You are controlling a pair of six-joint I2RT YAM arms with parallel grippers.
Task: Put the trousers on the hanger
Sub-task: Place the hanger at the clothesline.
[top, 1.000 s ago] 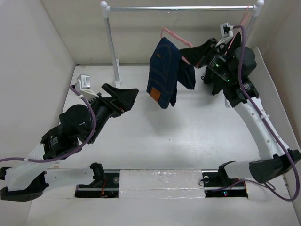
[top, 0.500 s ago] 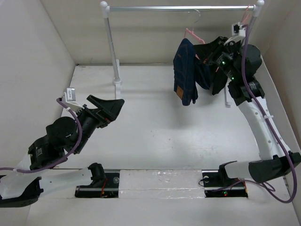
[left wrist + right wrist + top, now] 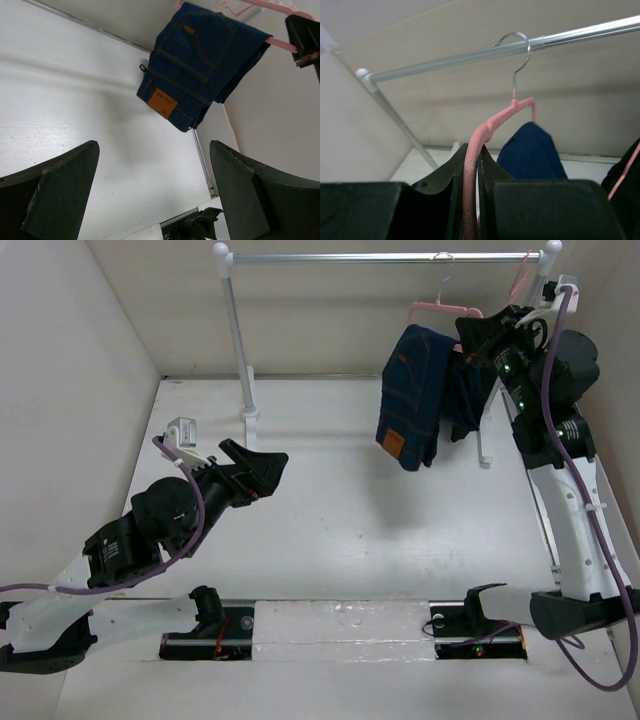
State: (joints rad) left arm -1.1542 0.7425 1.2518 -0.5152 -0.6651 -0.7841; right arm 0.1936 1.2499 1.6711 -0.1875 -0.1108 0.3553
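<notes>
The dark navy trousers (image 3: pixel 415 395) hang folded over the pale-pink hanger (image 3: pixel 437 309), high at the back right. My right gripper (image 3: pixel 472 332) is shut on the hanger's pink arm (image 3: pixel 492 125) and holds it up in the air. The hanger's metal hook (image 3: pixel 517 47) is at the silver rail (image 3: pixel 570 37); I cannot tell whether it rests on it. The trousers show in the right wrist view (image 3: pixel 532 150) and the left wrist view (image 3: pixel 200 65), with a tan patch. My left gripper (image 3: pixel 262 465) is open and empty, high over the table's left middle (image 3: pixel 155 190).
The clothes rail (image 3: pixel 380 257) spans the back, on a white post (image 3: pixel 238 330) at the left and another at the far right. A second pink hanger (image 3: pixel 522 276) hangs near the right post. White walls close in on both sides.
My right arm has carried the hanger and trousers to the right and up, bringing the hook to the rail. My left arm drew back, then came forward a little, still open.
</notes>
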